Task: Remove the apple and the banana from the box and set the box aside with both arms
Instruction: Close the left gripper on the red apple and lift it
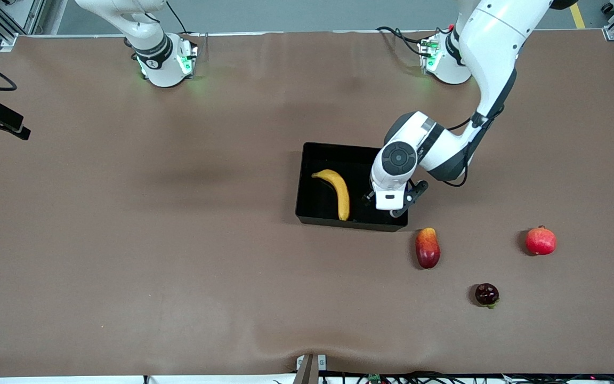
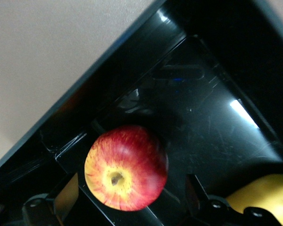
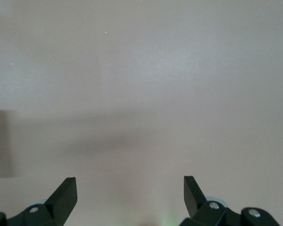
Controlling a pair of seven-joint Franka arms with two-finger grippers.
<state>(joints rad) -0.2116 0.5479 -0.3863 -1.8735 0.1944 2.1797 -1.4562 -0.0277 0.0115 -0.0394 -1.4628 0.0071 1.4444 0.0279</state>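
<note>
Black tray [image 1: 320, 154] near the middle of the table [image 1: 179, 240], shallow and glossy. Banana [image 1: 336, 191] lying inside it, toward the right arm's end of the tray, curved, one tip close to the wall nearest the front camera. Apple [image 2: 126, 167] also inside the tray, at the end toward the left arm, resting on the floor close to a corner; red with a yellow patch around the stem hollow, stem end facing the left wrist camera. Hidden in the front view under the left arm's wrist.

Left gripper [image 2: 132, 207] directly over the apple, not yet low inside the tray, fingers spread wide on either side of the fruit; whether touching the apple, impossible to tell. Part of the banana visible at the edge of the left wrist view, just past one finger.

Right gripper [image 3: 130, 195] over bare brown table, fingers released and wide apart, nothing between them. Right arm waiting near its base.

Outside the tray, on the table: mango [image 1: 427, 247] just beside the tray's corner nearest the front camera, pomegranate [image 1: 541, 240] well apart toward the left arm's end, small dark fruit [image 1: 486, 294] nearer to the front camera than both.
</note>
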